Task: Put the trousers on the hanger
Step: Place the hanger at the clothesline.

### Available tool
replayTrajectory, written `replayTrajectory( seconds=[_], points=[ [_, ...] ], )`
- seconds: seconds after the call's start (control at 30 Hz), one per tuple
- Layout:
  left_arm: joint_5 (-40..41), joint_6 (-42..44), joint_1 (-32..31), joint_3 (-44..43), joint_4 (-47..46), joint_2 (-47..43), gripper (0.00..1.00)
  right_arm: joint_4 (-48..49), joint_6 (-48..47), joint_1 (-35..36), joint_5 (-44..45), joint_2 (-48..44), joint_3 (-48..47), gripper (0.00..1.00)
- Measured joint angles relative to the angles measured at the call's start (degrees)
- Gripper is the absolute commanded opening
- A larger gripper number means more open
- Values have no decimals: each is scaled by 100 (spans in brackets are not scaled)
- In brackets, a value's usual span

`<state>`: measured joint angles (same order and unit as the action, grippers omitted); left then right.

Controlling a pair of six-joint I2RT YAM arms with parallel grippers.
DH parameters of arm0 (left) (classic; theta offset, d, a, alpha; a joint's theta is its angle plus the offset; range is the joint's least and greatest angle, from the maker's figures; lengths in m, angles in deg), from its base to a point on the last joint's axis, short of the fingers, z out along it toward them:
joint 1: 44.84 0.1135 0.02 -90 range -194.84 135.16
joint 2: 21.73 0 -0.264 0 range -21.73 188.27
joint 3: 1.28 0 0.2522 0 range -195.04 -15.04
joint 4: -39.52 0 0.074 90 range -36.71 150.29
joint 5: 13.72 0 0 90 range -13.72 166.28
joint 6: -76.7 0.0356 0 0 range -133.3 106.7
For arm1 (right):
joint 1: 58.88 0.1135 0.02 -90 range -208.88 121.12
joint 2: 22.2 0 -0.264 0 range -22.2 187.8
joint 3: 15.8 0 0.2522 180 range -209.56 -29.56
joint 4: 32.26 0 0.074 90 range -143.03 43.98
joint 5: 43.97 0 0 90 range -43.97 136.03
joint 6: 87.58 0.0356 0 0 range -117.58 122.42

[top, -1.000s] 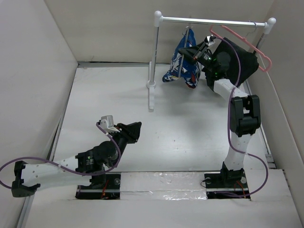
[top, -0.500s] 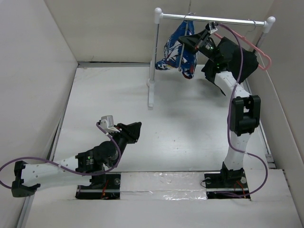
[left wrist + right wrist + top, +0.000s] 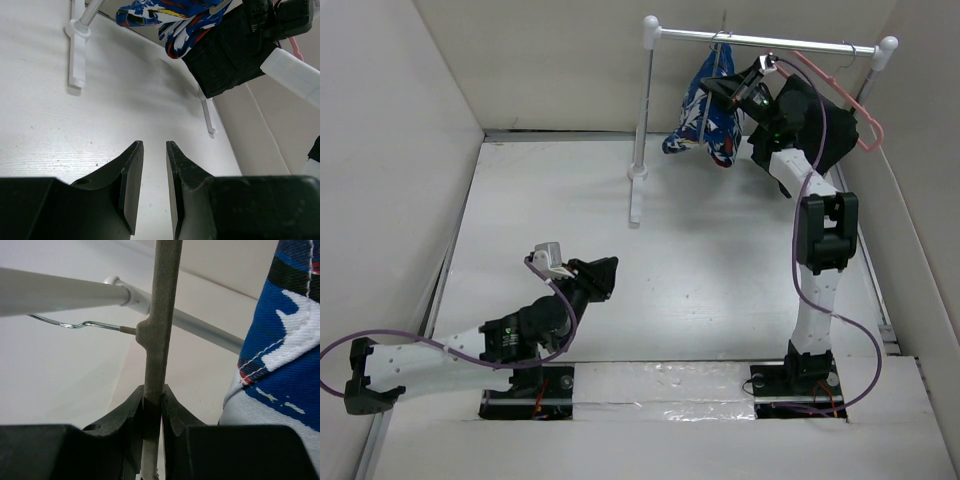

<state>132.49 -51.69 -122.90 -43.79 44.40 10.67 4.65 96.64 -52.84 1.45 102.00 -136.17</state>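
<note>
The trousers [image 3: 705,115], in a blue, white, red and black print, hang draped over the grey wire hanger [image 3: 721,45] just under the rail [image 3: 770,43]. My right gripper [image 3: 735,92] is shut on the hanger's grey frame [image 3: 162,315], which runs up between the jaws [image 3: 152,395]. The thin hook wire [image 3: 75,324] lies close under the rail [image 3: 60,292]; I cannot tell if it rests on it. The trousers [image 3: 285,340] hang below my fingers. My left gripper [image 3: 605,272] is well above the table, jaws narrowly parted and empty [image 3: 152,150]. The trousers also show in the left wrist view [image 3: 165,12].
A pink plastic hanger [image 3: 840,95] with a plain black cloth [image 3: 820,120] hangs on the rail's right end, behind my right arm. The rack's white post and foot [image 3: 635,200] stand at the back middle. White walls close in the table on three sides.
My right gripper has lifted the hanger with the trousers up and back, from below the rail to right against it. The left arm has not moved.
</note>
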Motion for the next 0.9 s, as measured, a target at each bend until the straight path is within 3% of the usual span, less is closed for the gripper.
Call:
replayTrajectory(
  seconds=[0.3, 0.57, 0.73, 0.9],
  points=[
    [105, -120, 0, -205, 111, 289, 22, 260, 492, -90, 83, 551, -798, 1],
    [142, -179, 0, -216, 149, 319, 22, 846, 839, -212, 111, 640, -564, 6],
    [179, -269, 0, -354, 308, 433, 22, 1342, 1034, -256, 103, 645, -186, 17],
    [192, -286, 0, -369, 319, 496, 22, 1821, 1093, -264, 195, 496, 238, 43]
  ],
)
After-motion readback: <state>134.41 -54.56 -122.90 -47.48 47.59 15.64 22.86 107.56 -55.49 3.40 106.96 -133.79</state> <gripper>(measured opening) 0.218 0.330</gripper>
